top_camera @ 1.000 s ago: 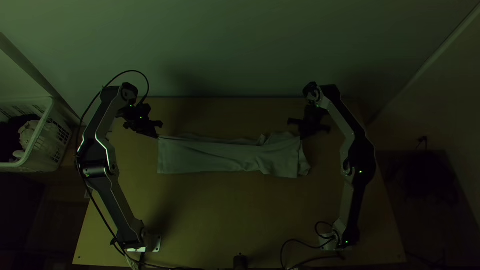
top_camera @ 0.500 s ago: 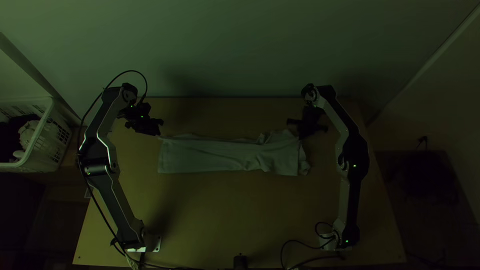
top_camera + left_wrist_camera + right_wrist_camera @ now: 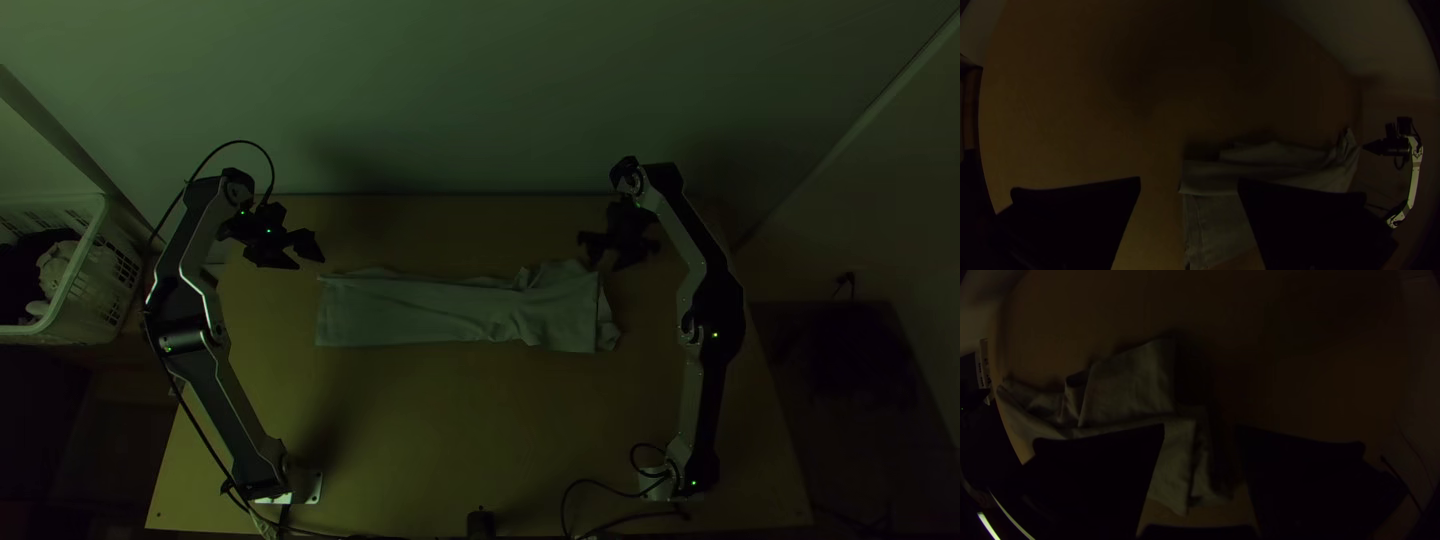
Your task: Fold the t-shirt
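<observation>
T-shirt (image 3: 430, 312) in a long strip across the table (image 3: 450, 430), and look at that line: long axis running left to right, rumpled, wider end pointing to your right gripper (image 3: 604, 265)! Those fingers are spread wide, gripping nothing. At the straighter end, your left gripper (image 3: 310, 262) gapes wide too, empty, near the corner.
</observation>
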Available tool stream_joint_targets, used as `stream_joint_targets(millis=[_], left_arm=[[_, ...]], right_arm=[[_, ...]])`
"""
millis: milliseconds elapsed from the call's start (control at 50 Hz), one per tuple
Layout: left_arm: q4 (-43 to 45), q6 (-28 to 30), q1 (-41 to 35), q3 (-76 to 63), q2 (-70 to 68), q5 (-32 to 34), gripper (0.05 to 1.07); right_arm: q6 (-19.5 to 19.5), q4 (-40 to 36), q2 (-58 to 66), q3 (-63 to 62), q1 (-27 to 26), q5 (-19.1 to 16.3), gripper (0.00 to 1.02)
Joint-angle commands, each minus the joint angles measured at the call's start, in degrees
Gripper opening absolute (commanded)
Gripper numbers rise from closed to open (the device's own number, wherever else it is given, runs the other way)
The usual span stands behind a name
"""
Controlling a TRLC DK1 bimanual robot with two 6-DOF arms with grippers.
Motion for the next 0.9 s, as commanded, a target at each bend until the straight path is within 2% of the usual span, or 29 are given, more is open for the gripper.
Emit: stream_joint_targets(millis=[0,180,280,400,540,880], left_arm=[[-0.18,0.07,2.04,-1.87,-2.71,2.87,1.02],[0.08,2.88,5.29,-6.18,-5.35,11.48,1.02],[1.84,4.02,6.61,-10.84,-7.81,14.65,1.02],[6.06,4.55,7.58,-17.52,-10.98,15.17,1.02],[9.40,5.34,8.63,-24.46,-13.35,16.76,1.02],[17.93,6.66,8.63,-36.85,-14.49,17.63,1.02]], right_arm=[[-1.54,-1.27,-4.91,1.43,-0.02,0.23,0.91],[-2.24,-1.27,-9.13,2.66,-0.29,0.23,0.98],[-2.51,-1.09,-11.59,4.16,-0.46,0.41,0.98],[-1.98,-0.21,-14.49,5.03,-0.46,1.90,0.98],[-1.63,1.55,-18.01,5.91,-0.37,6.12,0.98],[-1.54,2.86,-25.39,6.79,-2.57,7.17,0.98]])
